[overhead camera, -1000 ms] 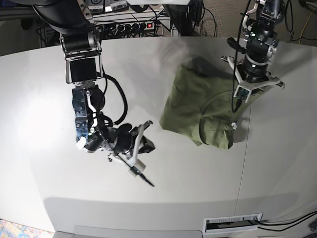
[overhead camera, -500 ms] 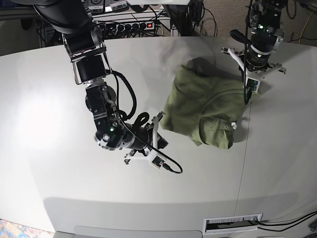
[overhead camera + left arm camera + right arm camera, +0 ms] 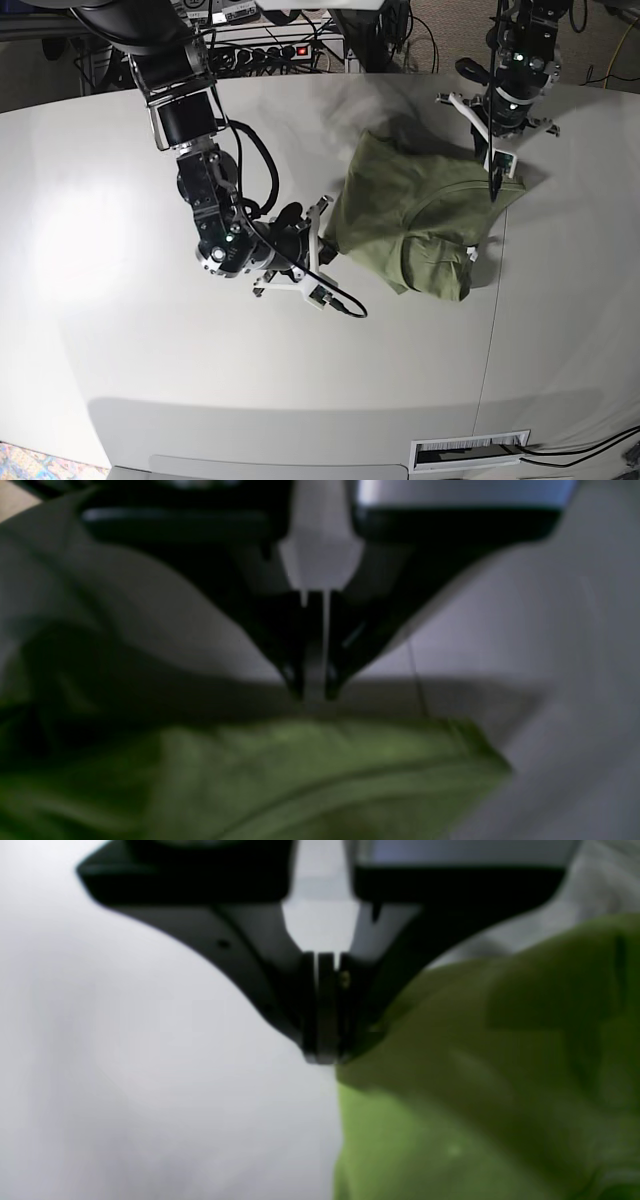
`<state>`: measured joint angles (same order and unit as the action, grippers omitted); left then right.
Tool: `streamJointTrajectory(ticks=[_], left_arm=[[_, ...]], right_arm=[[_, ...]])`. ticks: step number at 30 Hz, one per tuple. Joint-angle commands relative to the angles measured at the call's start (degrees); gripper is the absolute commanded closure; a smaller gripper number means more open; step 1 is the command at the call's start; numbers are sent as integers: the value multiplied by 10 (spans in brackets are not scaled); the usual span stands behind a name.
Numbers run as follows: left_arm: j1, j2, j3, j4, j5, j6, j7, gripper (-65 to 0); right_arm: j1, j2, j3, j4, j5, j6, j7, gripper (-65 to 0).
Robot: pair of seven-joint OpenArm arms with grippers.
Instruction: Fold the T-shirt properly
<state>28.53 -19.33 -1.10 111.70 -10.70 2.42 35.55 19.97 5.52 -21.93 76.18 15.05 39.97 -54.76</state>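
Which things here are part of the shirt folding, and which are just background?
Job: T-shirt, left gripper, right gripper, table.
Background: power strip and cables behind the table, vent slot at the front edge.

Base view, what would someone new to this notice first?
A crumpled green T-shirt lies right of center on the pale table. The right gripper, fingers shut, sits at the shirt's near-left edge, while the left gripper, also shut, points down at its far-right corner.
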Motion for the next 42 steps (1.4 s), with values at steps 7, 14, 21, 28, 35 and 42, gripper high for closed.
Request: streamJointTrajectory(ticks=[7, 14, 21, 28, 35, 42], left_arm=[[-60, -3, -2, -29, -28, -25, -27, 0], [-135, -4, -2, -131, -30, -72, -63, 0], [-218, -4, -2, -236, 12, -115, -101, 0], [-309, -6, -2, -337, 15, -159, -115, 0], [-348, -25, -2, -344, 16, -160, -79, 0], [-349, -75, -2, -254, -47, -150, 30, 0]], right_arm=[[-12, -1, 1, 10, 36, 0, -13, 0], [-23, -1, 1, 10, 125, 0, -79, 0], [-24, -1, 1, 10, 156, 0, -102, 0], [-24, -1, 1, 10, 190, 0, -111, 0], [-23, 0, 2, 10, 180, 0, -103, 0], [-19, 0, 3, 10, 173, 0, -79, 0]])
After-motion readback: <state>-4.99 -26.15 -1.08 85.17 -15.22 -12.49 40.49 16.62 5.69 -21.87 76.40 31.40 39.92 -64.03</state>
